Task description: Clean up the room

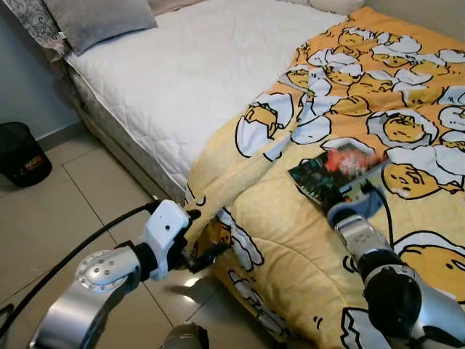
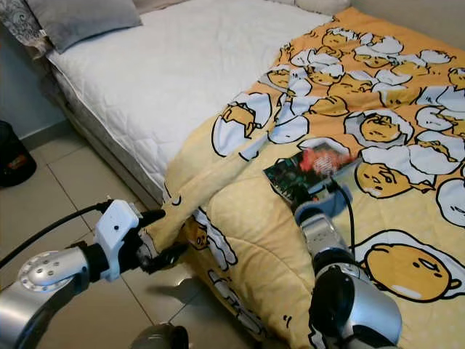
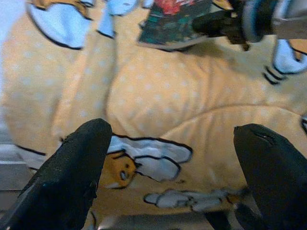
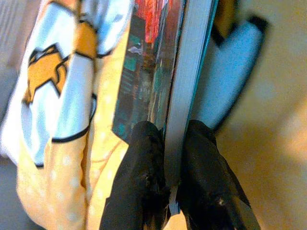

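A book with a dark green and red cover (image 1: 336,169) lies on the yellow cartoon-egg duvet (image 1: 407,87) on the bed. My right gripper (image 4: 173,158) is shut on the book's near edge, one black finger on each side of the pages (image 4: 189,81). My left gripper (image 1: 197,236) is open and hangs at the bedside, level with the drooping corner of the duvet (image 2: 182,211), with nothing between its fingers (image 3: 72,177).
The bare white quilted mattress (image 1: 196,65) takes up the bed's left half, with a grey pillow (image 1: 98,18) at its head. A black wastebasket (image 1: 20,153) stands on the beige tiled floor (image 1: 65,211) by the wall at left.
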You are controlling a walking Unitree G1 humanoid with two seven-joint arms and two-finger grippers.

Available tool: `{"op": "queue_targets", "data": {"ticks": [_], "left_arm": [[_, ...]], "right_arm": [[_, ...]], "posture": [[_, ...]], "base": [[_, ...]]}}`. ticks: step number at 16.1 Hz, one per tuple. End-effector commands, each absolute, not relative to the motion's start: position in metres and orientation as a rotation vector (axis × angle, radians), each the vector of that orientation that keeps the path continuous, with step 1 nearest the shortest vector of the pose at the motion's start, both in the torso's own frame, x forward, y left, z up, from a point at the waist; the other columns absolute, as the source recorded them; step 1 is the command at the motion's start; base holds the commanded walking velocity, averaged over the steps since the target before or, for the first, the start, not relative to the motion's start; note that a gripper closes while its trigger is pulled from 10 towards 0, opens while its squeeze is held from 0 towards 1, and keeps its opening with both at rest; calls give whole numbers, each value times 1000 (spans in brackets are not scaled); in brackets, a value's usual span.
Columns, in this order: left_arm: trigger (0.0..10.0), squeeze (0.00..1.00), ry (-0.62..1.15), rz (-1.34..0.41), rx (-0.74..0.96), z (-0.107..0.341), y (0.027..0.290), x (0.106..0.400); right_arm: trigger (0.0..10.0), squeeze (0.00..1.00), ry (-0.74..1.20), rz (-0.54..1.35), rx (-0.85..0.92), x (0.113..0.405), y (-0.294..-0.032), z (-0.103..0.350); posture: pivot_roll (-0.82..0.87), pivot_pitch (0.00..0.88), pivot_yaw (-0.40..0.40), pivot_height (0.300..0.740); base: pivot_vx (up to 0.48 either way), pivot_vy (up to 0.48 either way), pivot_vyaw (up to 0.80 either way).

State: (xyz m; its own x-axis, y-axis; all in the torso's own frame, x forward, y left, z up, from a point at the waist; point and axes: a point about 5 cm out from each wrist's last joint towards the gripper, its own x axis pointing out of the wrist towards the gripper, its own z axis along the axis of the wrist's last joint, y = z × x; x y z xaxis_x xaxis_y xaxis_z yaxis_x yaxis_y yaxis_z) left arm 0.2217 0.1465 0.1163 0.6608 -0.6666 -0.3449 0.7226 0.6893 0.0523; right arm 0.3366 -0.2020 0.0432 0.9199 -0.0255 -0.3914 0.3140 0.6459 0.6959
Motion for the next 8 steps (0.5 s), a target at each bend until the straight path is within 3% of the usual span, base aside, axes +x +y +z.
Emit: {"op": "queue_targets", "data": {"ticks": [1, 4, 5, 7, 8], "left_arm": [[10000, 1000, 298, -762, 213, 118, 150, 225], [10000, 1000, 263, -607, 218, 108, 155, 235], [10000, 1000, 263, -607, 218, 108, 155, 235], [10000, 949, 231, -522, 211, 107, 155, 243], [10000, 898, 219, -486, 212, 107, 155, 246]], "right_arm": [[0, 0, 326, -181, 793, 339, -209, 50], [0, 0, 207, -178, 509, 339, -224, 68], [0, 0, 207, -178, 509, 339, -224, 68], [0, 0, 94, -234, 240, 322, -221, 76], [8784, 0, 47, -275, 137, 311, -213, 78]], "posture": [[177, 0, -4, 740], [119, 0, 9, 740], [119, 0, 9, 740], [79, 0, 33, 740], [74, 0, 37, 740]], "base": [[0, 0, 0], [0, 0, 0], [0, 0, 0], [0, 0, 0], [0, 0, 0]]}}
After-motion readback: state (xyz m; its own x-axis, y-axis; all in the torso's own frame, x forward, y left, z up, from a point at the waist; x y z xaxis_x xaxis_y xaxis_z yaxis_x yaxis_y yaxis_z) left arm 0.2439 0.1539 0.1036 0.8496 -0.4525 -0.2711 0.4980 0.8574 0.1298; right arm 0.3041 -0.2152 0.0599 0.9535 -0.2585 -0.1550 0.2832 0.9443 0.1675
